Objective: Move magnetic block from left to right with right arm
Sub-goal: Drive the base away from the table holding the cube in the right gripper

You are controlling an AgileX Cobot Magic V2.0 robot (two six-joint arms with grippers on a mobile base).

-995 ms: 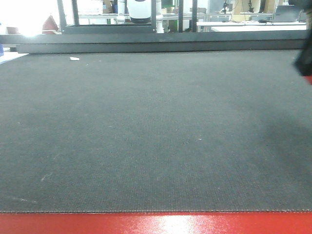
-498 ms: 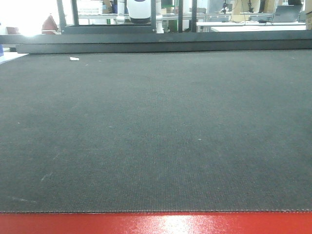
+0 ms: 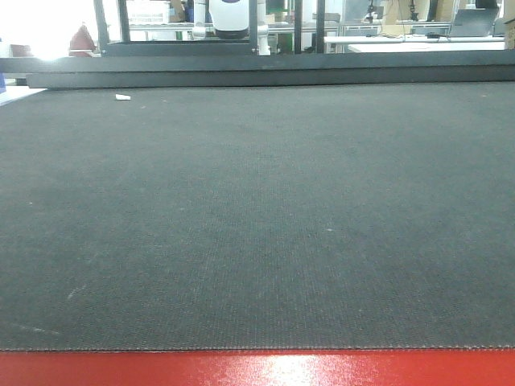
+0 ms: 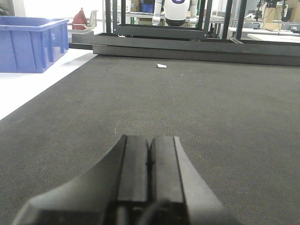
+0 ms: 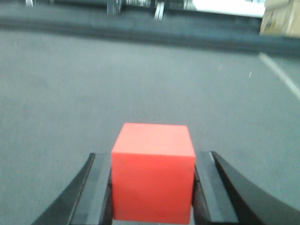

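Zero offset to correct: holds the magnetic block point(image 5: 153, 173) clamped squarely in the middle of the right pincer point(image 5: 152, 157), over the desk point(image 5: 70, 84) and outside the front view, with the left pincer point(image 4: 149, 140) pressed together, empty, so probably asks only for carrying rightward.

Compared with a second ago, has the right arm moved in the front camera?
Yes. The right arm was at the right edge near the back rail; now it has left that view, rightward but still over the mat.

Robotics lab, dark mat-covered bench point(image 3: 257, 217), black metal frames point(image 4: 159, 32), white robot point(image 4: 177, 10), blue storage crate point(image 4: 30, 42)
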